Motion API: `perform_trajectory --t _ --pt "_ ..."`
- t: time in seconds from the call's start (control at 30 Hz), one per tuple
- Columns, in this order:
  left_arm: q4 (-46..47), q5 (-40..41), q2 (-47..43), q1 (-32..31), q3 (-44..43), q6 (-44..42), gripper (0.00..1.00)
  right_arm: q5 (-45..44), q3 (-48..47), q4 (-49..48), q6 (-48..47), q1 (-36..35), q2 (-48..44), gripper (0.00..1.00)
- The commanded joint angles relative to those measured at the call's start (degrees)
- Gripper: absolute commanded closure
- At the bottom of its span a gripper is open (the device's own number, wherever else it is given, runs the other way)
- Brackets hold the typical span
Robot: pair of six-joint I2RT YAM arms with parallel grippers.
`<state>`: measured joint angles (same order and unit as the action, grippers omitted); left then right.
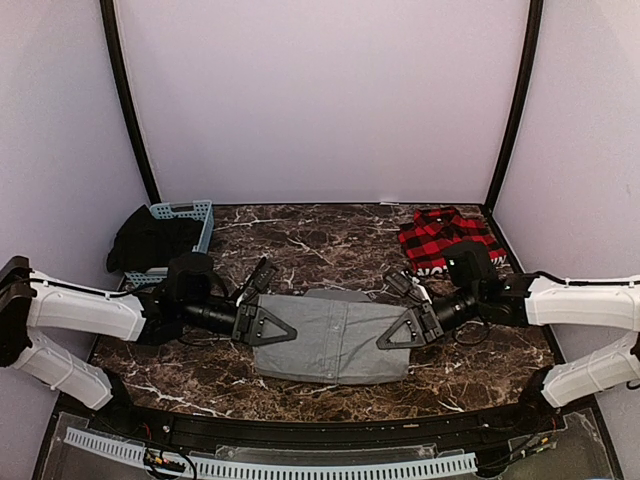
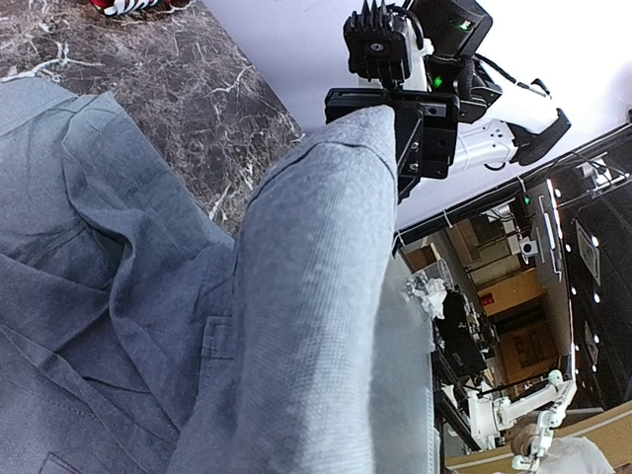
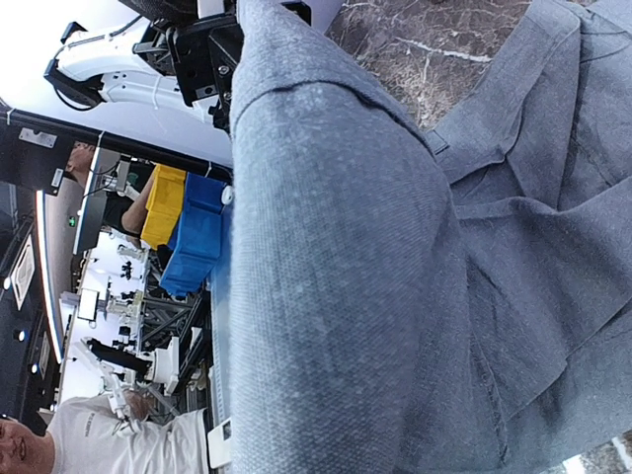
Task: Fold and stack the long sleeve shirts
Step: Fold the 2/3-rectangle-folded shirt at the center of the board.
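Item one: plain grey collared cloth shirt (image 1: 335, 345), held up over the dark marbled surface (image 1: 320, 245), stretched between my two hands. I have the left hand (image 1: 268, 326) clamped on one side edge and the right hand (image 1: 405, 330) clamped on the other. Item two: red-and-black plaid flannel shirt (image 1: 445, 238), folded, beyond the right hand and close to it.

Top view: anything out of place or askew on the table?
The dark cloth spills over the left rim of the blue basket. The grey shirt, held between the left gripper and right gripper, hangs slightly crooked, its near edge slanting. The plaid shirt looks neatly folded.
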<state>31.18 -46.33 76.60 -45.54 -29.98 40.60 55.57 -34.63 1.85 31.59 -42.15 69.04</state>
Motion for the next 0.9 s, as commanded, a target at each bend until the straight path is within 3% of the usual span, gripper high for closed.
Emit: perform_trajectory --t 0.0,0.13,0.57,0.87 --pt "-7.85 3.36 -4.71 -0.4 2.84 4.69 1.0 -0.24 0.8 0.25 4.71 -0.3 -2.6 1.0" --pt "-11.12 6.99 -4.36 -0.35 0.61 3.59 1.0 -1.6 -1.66 2.0 2.95 1.15 0.44 1.0" --pt "-12.09 14.57 10.51 5.39 -9.53 0.72 1.0 0.37 -14.29 9.9 -9.91 8.27 21.01 1.0" --pt "-8.66 14.06 22.54 7.6 -13.86 -1.92 0.97 0.09 -19.19 8.03 -14.45 12.45 32.17 0.76"
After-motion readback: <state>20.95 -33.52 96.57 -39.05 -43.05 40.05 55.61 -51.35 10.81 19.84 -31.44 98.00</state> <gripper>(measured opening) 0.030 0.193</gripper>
